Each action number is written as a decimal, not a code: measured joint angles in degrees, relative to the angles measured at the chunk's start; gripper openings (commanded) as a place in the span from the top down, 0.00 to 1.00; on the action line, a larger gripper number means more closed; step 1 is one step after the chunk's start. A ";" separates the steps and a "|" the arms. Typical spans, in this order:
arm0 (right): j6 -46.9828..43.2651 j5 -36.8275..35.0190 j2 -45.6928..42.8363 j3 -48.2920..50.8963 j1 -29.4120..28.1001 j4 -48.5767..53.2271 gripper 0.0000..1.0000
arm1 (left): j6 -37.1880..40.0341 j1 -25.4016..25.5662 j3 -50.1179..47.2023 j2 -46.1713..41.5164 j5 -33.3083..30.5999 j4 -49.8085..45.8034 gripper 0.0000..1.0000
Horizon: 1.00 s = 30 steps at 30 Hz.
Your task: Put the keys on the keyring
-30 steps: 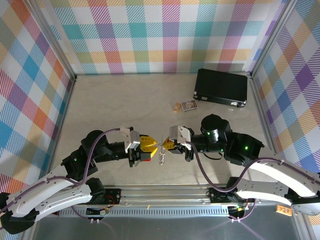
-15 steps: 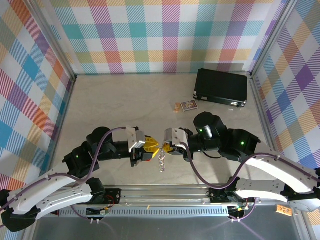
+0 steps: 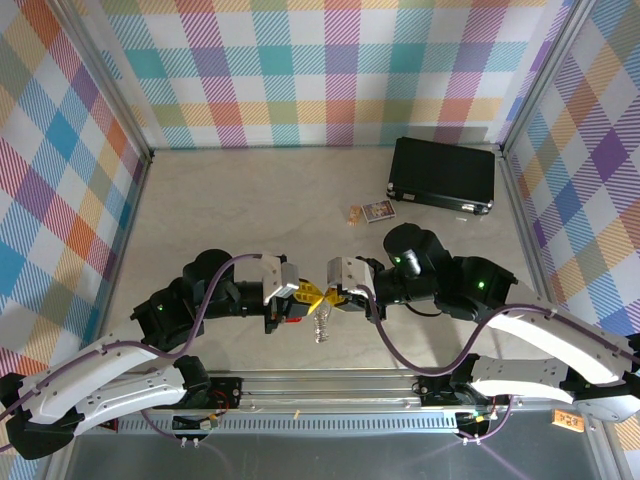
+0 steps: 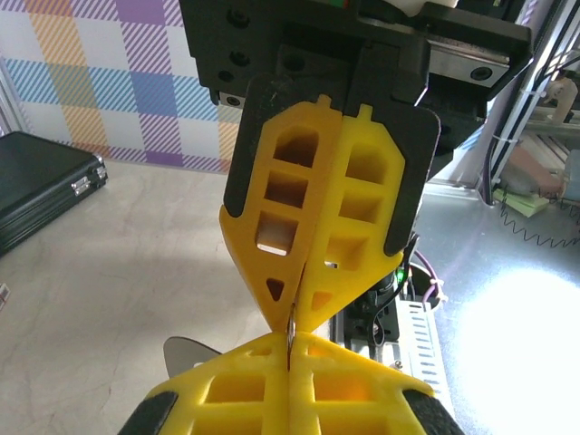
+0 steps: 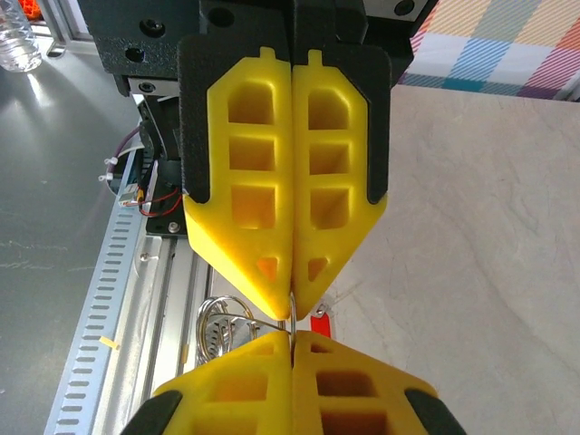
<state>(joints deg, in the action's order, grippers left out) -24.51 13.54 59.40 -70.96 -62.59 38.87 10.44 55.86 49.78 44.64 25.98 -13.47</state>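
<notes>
Yellow jaws shut, keyring (image 3: 320, 327) mostly hidden

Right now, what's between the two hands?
The keyring. In the top view the left hand and right hand sit tip to tip with it dangling between; the right wrist view shows its wire at their tips.

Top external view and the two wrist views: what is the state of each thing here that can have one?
left gripper: shut, pinching the silver-grey metal keyring.
right gripper: shut on the same keyring.
silver-grey metal keyring: held between both grippers' tips, its loop dangling below them.
black rectangular case: closed, lying flat.
</notes>
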 measured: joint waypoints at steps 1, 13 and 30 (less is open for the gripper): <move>0.00 0.00 0.07 0.00 0.00 0.02 1.00 | 0.20 0.00 0.00 0.00 -0.02 -0.09 0.97; 0.83 0.35 0.13 -0.04 -0.02 -0.85 0.75 | 0.00 0.00 -0.13 -0.83 -0.79 0.26 1.00; 10.40 -5.07 -8.17 7.50 5.33 -6.97 0.19 | -2.51 0.00 -4.57 -5.25 -6.91 3.17 1.00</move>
<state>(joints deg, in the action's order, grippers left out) -14.11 8.47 51.22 -63.46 -57.25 31.90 7.92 55.86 45.21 39.40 19.07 -10.31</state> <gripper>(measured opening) 0.792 0.063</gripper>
